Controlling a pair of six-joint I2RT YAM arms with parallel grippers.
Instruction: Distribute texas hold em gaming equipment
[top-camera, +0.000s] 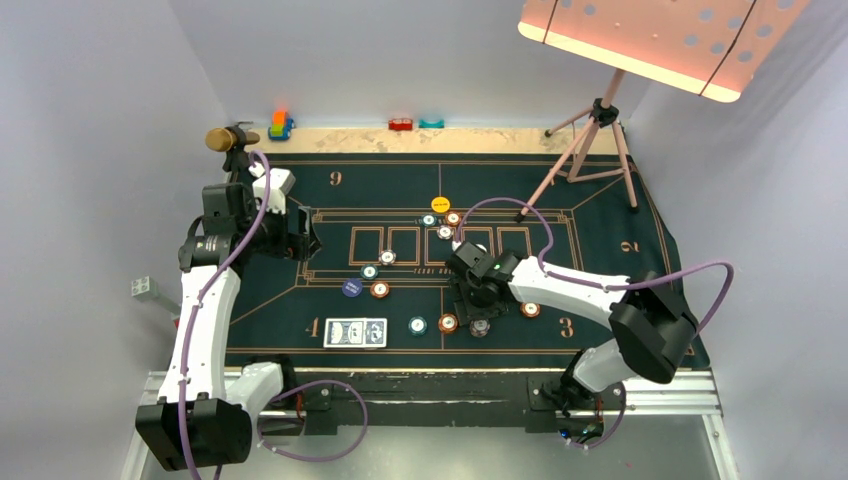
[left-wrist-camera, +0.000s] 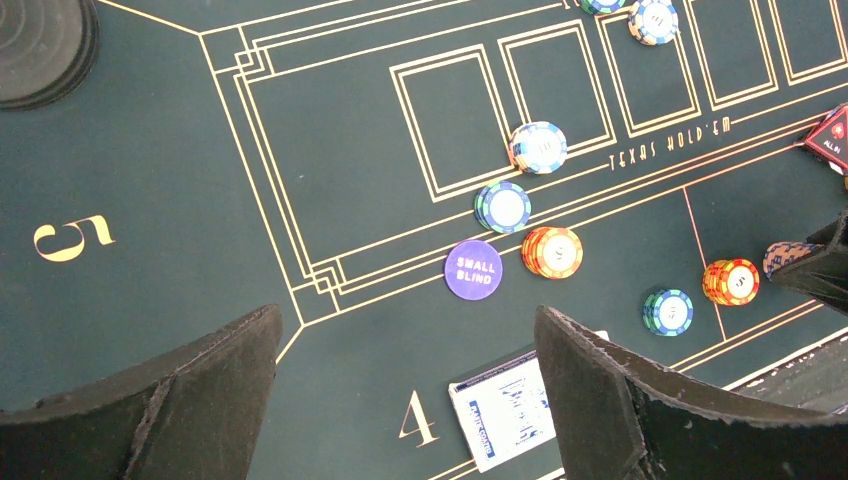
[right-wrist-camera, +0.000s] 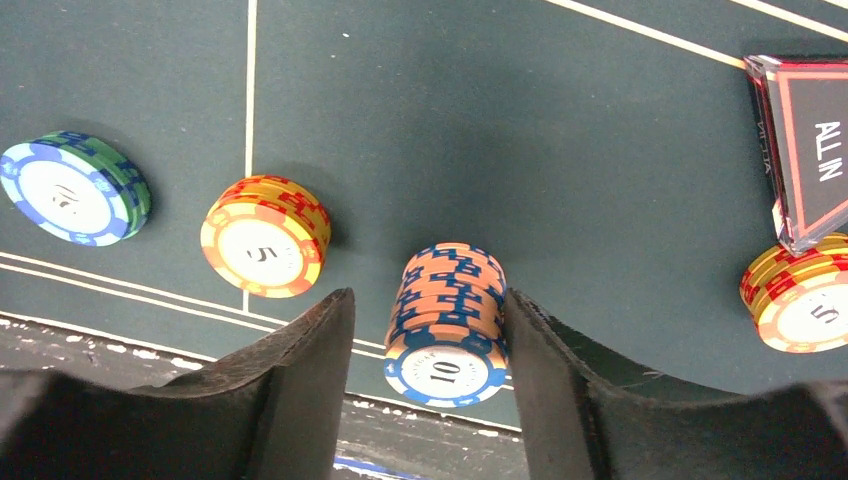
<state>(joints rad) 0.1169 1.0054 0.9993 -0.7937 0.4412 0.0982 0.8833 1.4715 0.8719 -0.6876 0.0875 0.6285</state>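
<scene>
Right pincer straddles one blue-and-orange chip stack on the green mat; one finger touches it, the other stands just clear. Left pincer hangs spread wide, empty. The right wrist view shows four chip stacks and one triangular marker. Two cards lie beside the 4.

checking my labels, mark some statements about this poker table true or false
The jaws of the right gripper straddle the 10-chip stack. True.
The left gripper holds the playing cards. False: its jaws are open and empty; the cards lie on the mat.
The small blind disc lies beside an orange chip stack. True.
The yellow disc sits beside the playing cards. False: it lies across the mat, at the far side.
</scene>
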